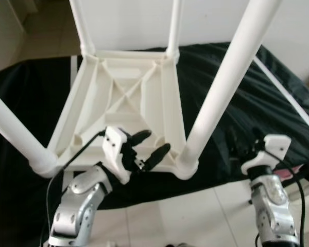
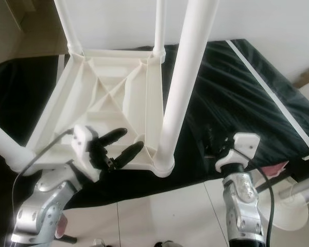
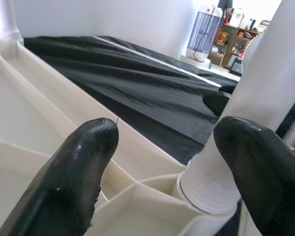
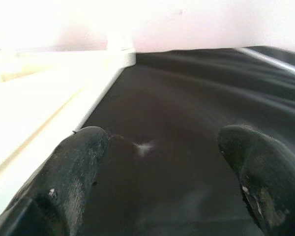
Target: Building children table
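I see the black sheet [image 1: 257, 103] spread under everything. On it the white table [image 1: 129, 98] lies upside down — ribbed underside facing me, its four legs pointing straight up, long axes vertical. My left gripper [image 1: 150, 145] hangs over the table's near rim, fingers apart and empty, the near right leg [image 1: 221, 87] just beyond one fingertip. My right gripper [image 2: 216, 141] hovers over bare sheet — fingers spread, holding nothing.

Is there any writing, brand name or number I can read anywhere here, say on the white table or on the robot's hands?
None can be read.
The upturned white table, its legs and the black cloth are plain.
The left gripper and right gripper carry no visible marking.
The white appliance in the background is too small to tell.
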